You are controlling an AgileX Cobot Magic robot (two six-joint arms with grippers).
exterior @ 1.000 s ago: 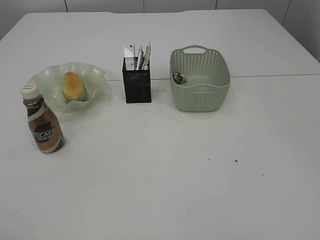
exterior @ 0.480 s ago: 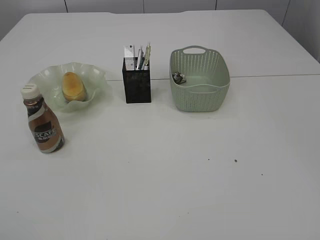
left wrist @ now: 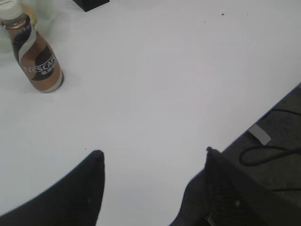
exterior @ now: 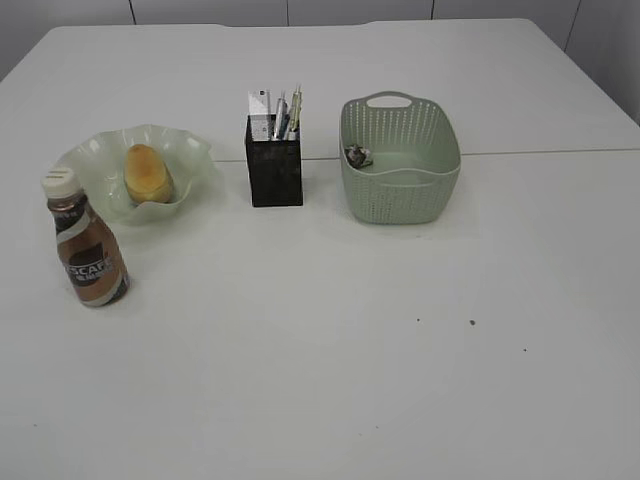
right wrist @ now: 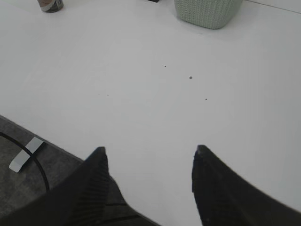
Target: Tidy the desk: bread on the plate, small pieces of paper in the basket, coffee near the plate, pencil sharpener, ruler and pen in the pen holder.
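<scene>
1. The desk (exterior: 330, 380) is a flat, matt white top with a thin seam running across it and a few small dark specks on its right half
2. The plate (exterior: 185, 150) is translucent pale green glass with a wavy ruffled rim; it stands at the left of the desk
3. The bread (exterior: 147, 173), an oval golden-brown bun, lies inside the plate
4. The coffee (exterior: 87, 243) is a brown plastic bottle with a white cap, upright just in front of the plate; white lettering "SCAF" is readable in the exterior view and "NESCAF" in the left wrist view
5. The pen holder (exterior: 274, 173) is a black square mesh cup, taller than wide, between plate and basket; pens and a white item project from its top
6. The basket (exterior: 400, 190) is pale sage-green plastic with perforated walls and a handle cut-out; a small crumpled item lies inside
7. The left gripper (left wrist: 153, 157) and the right gripper (right wrist: 148, 153) hover above the near desk edge, jaws spread wide, holding nothing
</scene>
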